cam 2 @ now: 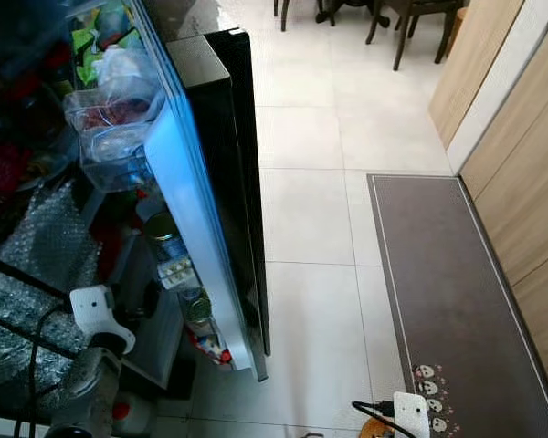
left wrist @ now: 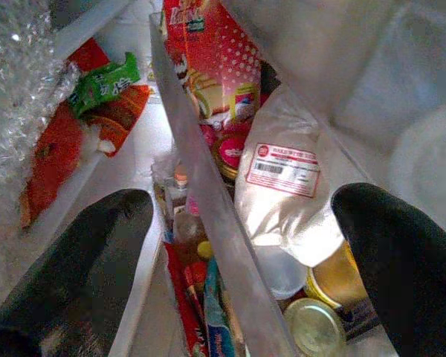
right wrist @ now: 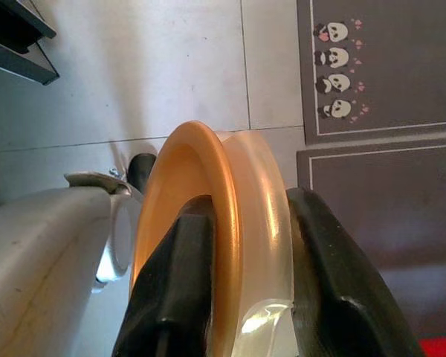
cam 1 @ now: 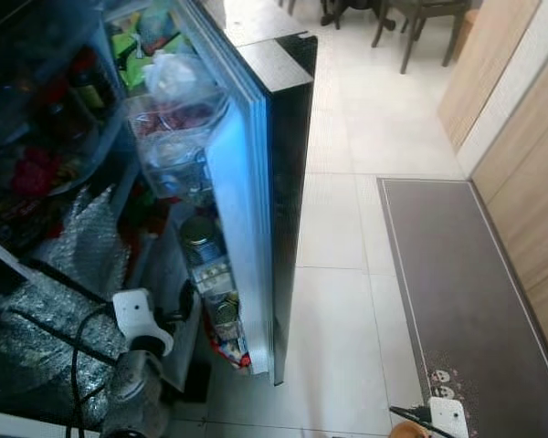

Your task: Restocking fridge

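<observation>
Two head views show you the open fridge door (cam 1: 256,182) at left-centre, its shelves packed, and a grey mat (cam 1: 457,283) at right. Your left wrist view has the left gripper (left wrist: 238,260) spread wide over a door shelf (left wrist: 215,223) beside a white bag (left wrist: 282,193). Your right wrist view shows the right gripper (right wrist: 245,245) clamping an orange-lidded jar (right wrist: 208,223), centre frame, above the floor tiles.

We are reaching our left gripper (left wrist: 241,253) forward, fingers spread wide, while our right gripper (right wrist: 245,245) is clamping.
</observation>
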Motion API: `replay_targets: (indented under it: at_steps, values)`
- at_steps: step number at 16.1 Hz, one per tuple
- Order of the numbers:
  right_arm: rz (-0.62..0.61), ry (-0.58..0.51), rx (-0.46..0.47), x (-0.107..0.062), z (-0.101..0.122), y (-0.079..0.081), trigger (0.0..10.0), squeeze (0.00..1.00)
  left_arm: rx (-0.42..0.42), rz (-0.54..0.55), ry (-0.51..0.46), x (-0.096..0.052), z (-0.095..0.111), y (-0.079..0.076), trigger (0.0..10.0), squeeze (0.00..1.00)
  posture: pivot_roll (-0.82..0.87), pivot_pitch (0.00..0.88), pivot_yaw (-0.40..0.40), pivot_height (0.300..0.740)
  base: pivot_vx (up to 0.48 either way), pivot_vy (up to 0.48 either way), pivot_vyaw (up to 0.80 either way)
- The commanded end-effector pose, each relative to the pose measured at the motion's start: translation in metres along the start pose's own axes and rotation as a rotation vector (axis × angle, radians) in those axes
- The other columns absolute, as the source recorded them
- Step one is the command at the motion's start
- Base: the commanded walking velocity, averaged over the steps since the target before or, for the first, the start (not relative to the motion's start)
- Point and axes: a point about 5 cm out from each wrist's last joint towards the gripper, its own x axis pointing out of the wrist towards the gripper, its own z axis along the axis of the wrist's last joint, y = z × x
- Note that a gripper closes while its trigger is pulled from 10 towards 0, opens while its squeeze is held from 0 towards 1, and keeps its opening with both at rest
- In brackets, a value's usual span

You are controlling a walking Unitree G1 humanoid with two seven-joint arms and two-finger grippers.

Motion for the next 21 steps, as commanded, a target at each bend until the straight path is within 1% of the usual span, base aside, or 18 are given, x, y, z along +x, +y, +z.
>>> replay_targets:
  at_steps: [1, 3, 4, 5, 6, 7, 9, 11, 13, 15, 17, 20, 21]
  values:
    - [-0.004, 0.020, -0.005, -0.001, -0.006, -0.002, 10.0, 0.00, 0.004, -0.005, 0.008, -0.002, 0.000, 0.001, 10.0, 0.00, -0.18, 0.131, 0.016, 0.740, 0.000, 0.000, 0.00]
    - [-0.002, 0.020, -0.006, -0.001, -0.005, -0.002, 10.0, 0.00, -0.024, -0.038, 0.019, -0.004, 0.000, -0.004, 10.0, 0.00, -0.18, 0.131, 0.016, 0.740, 0.000, 0.000, 0.00]
    - [-0.002, 0.019, -0.007, -0.001, -0.005, -0.002, 10.0, 0.00, -0.069, -0.068, 0.015, -0.002, 0.003, -0.008, 10.0, 0.00, -0.18, 0.133, 0.015, 0.740, 0.000, 0.000, 0.00]
    - [-0.002, 0.019, -0.007, -0.001, -0.005, -0.002, 10.0, 0.00, -0.073, -0.070, 0.015, -0.002, 0.004, -0.009, 10.0, 0.00, -0.18, 0.133, 0.015, 0.740, 0.000, 0.000, 0.00]
    - [-0.001, 0.019, -0.008, -0.001, -0.005, -0.002, 10.0, 0.00, -0.107, -0.086, 0.017, 0.000, 0.006, -0.011, 10.0, 0.00, -0.18, 0.134, 0.015, 0.740, 0.000, 0.000, 0.00]
    - [-0.001, 0.020, -0.009, -0.001, -0.005, -0.002, 10.0, 0.00, -0.113, -0.097, 0.021, 0.001, 0.007, -0.012, 10.0, 0.00, -0.18, 0.134, 0.015, 0.740, 0.000, 0.000, 0.00]
    - [-0.001, 0.020, -0.007, -0.001, -0.006, -0.002, 10.0, 0.00, -0.143, -0.171, 0.060, 0.005, 0.008, -0.021, 10.0, 0.00, -0.18, 0.135, 0.020, 0.740, 0.000, 0.000, 0.00]
    - [0.000, 0.021, -0.006, -0.001, -0.006, -0.002, 10.0, 0.00, -0.207, -0.212, 0.091, 0.008, 0.010, -0.026, 10.0, 0.00, -0.18, 0.137, 0.020, 0.740, 0.000, 0.000, 0.00]
    - [0.001, 0.022, -0.006, -0.001, -0.006, -0.001, 10.0, 0.00, -0.217, -0.266, 0.129, 0.013, 0.012, -0.033, 10.0, 0.00, -0.18, 0.139, 0.021, 0.740, 0.000, 0.000, 0.00]
    - [0.003, 0.022, -0.004, -0.001, -0.007, 0.000, 10.0, 0.00, -0.233, -0.328, 0.181, 0.019, 0.008, -0.045, 10.0, 0.00, -0.18, 0.140, 0.027, 0.740, 0.000, 0.000, 0.00]
    - [0.007, 0.021, 0.000, -0.001, -0.007, 0.001, 10.0, 0.00, -0.222, -0.370, 0.225, 0.025, 0.003, -0.058, 10.0, 0.00, -0.18, 0.139, 0.031, 0.740, 0.000, 0.000, 0.00]
    - [0.007, 0.018, 0.012, -0.001, -0.007, 0.004, 10.0, 0.00, -0.229, -0.427, 0.265, 0.028, -0.001, -0.075, 10.0, 0.00, -0.19, 0.136, 0.043, 0.740, 0.000, 0.000, 0.00]
    - [0.007, 0.018, 0.012, 0.000, -0.007, 0.004, 10.0, 0.00, -0.226, -0.434, 0.270, 0.029, -0.001, -0.076, 10.0, 0.00, -0.20, 0.133, 0.050, 0.740, 0.000, 0.000, 0.00]
